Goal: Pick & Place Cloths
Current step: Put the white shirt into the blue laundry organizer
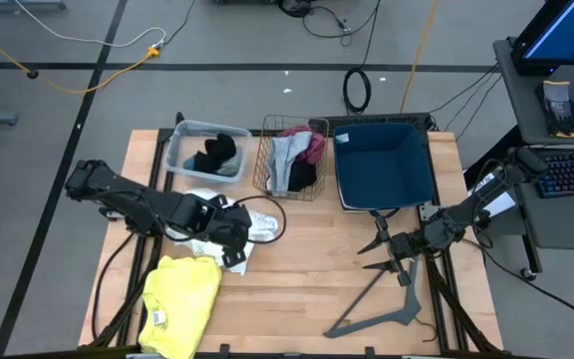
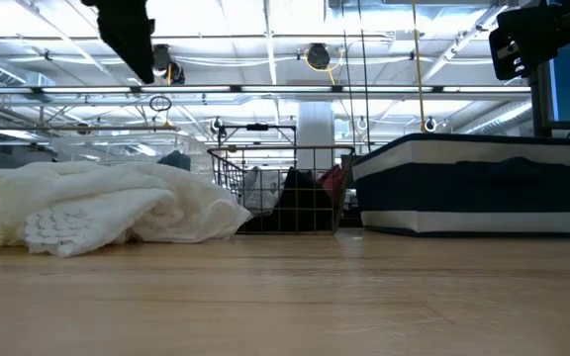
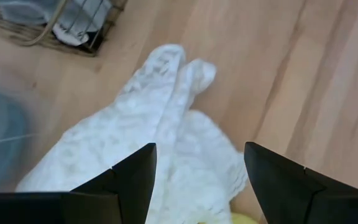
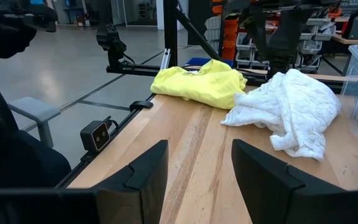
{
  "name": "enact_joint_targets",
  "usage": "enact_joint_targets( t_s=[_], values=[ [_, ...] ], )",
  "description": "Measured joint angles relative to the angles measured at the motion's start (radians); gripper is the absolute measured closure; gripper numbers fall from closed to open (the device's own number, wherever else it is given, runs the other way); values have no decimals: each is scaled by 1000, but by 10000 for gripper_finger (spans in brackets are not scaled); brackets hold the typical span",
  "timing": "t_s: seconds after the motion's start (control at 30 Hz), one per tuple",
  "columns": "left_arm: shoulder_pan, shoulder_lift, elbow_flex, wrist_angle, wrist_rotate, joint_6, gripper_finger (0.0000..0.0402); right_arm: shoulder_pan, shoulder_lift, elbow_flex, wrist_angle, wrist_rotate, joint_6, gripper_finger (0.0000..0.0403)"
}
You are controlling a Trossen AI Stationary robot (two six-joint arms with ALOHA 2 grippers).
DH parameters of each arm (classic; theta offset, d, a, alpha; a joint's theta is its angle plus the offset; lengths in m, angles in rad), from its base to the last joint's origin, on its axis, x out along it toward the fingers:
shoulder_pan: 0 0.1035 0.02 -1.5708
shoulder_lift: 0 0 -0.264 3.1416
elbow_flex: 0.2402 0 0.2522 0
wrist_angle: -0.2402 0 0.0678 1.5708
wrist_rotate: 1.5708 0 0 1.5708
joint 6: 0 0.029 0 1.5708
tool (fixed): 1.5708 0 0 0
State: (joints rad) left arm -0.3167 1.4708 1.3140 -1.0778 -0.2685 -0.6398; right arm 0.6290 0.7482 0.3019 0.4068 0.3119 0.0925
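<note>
Judged as the reaching step: left gripper hung above the white lace cloth, nothing lifted yet. In the left wrist view, fingers stood wide apart, with the white lace cloth directly under the gap and apparently not touched. Held nothing.

Next move, as a guess only: needed a straight descent until both fingers sink into the bunched fabric, then a firm closing on a thick fold, not on the thin lace edge, which could slip out. Needed also care that the neighbouring yellow garment, lying at 7 o'clock of the white one and touching its edge, was not dragged along.

Seen from the table centre in the high view: white cloth at 9 o'clock, yellow garment at 8 o'clock near the table edge. At 11 o'clock stood a clear plastic bin with a black cloth inside. At 12 o'clock stood a wire basket with grey, maroon and black pieces. At 1 o'clock stood an empty dark blue bin.

Right gripper waited at 3 o'clock, above the grey plastic hanger. In the right wrist view, fingers stood moderately open around nothing.

Much left of the task: two large cloths not yet placed.
</note>
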Motion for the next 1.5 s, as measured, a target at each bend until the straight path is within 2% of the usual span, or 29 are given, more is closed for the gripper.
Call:
enact_joint_targets(
  t_s=[0.33,0.57,0.77,0.97,1.5],
  values=[
    [-21,0,-65,-54,-58,-44,156,0,0,0,0,0,0,234],
    [-20,1,-181,-65,-55,-20,156,0,0,0,0,0,0,234],
    [-31,1,-228,-102,-86,30,156,0,0,0,0,0,0,234],
    [-33,1,-233,-99,-143,110,156,0,0,0,0,0,0,234],
    [-33,1,-233,-91,-122,227,156,0,0,0,0,-2,0,234]
  ],
)
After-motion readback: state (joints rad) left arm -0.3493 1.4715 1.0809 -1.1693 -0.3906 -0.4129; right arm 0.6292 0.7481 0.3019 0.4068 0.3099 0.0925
